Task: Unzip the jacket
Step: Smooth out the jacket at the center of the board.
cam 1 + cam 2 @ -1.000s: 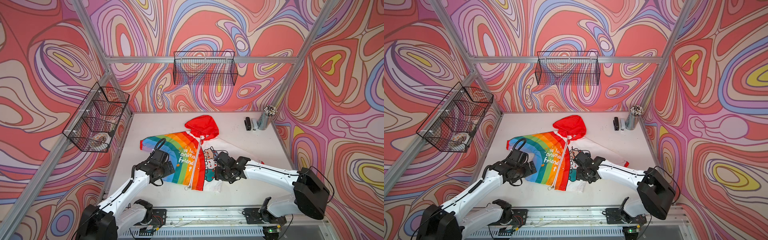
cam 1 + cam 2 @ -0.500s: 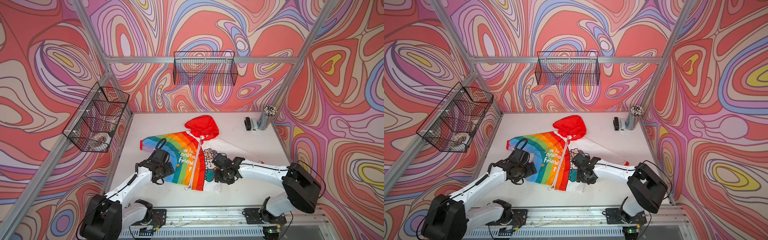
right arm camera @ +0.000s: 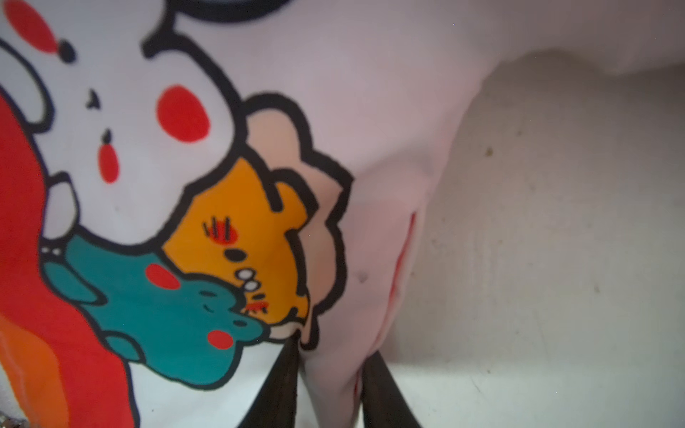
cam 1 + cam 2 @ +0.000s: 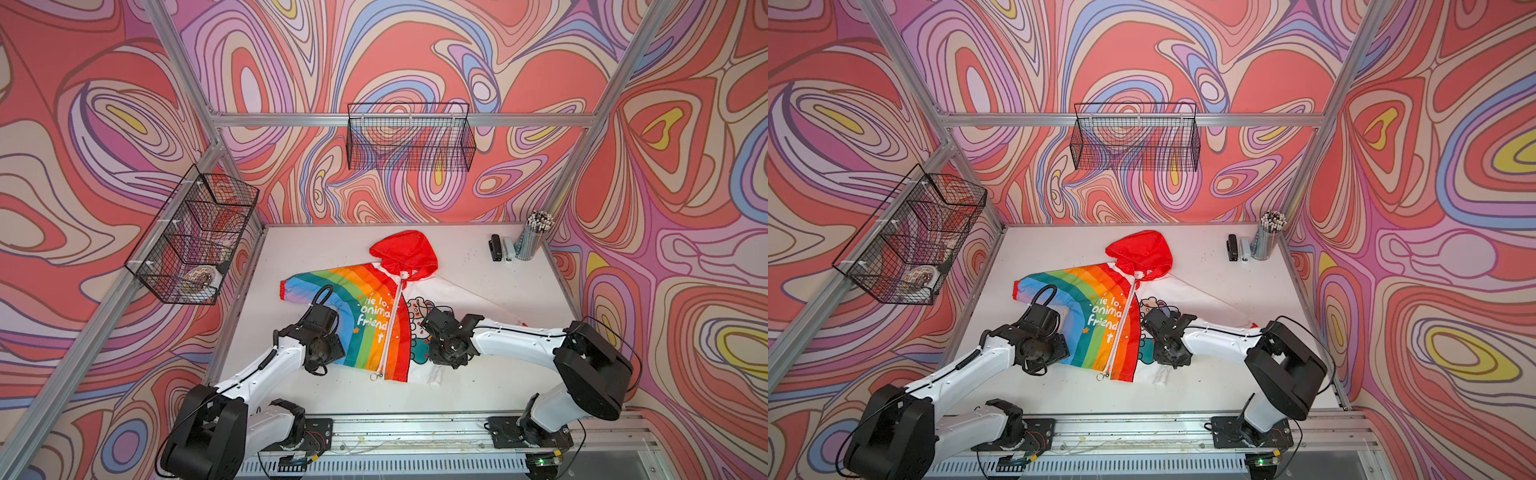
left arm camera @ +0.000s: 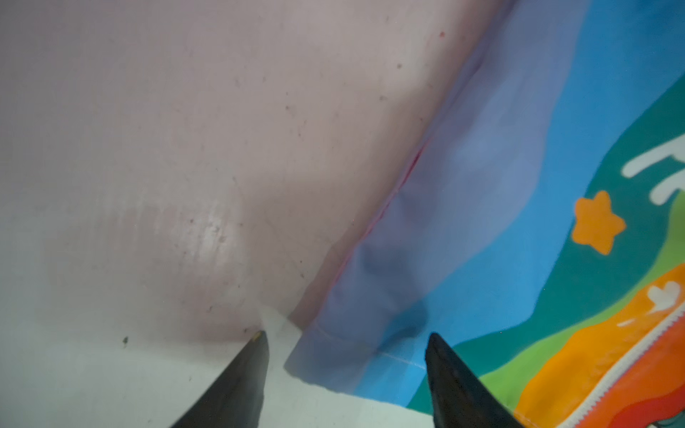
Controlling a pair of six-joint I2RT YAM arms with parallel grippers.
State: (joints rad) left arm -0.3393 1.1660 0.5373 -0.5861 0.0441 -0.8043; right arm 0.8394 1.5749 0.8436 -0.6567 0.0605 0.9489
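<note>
Now right claw [image 3: 333, 350] pinches jacket [image 3: 370, 185] white half; left claw [image 5: 347, 334] straddles hem.

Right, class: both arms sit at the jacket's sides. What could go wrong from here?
1. The right gripper pinches only a small white fold of the jacket; it may slip.
2. One open jaw of the left gripper sits over bare table, so closing may catch little hem.
3. Neither is at the zipper; pulling may just drag the jacket.
</note>
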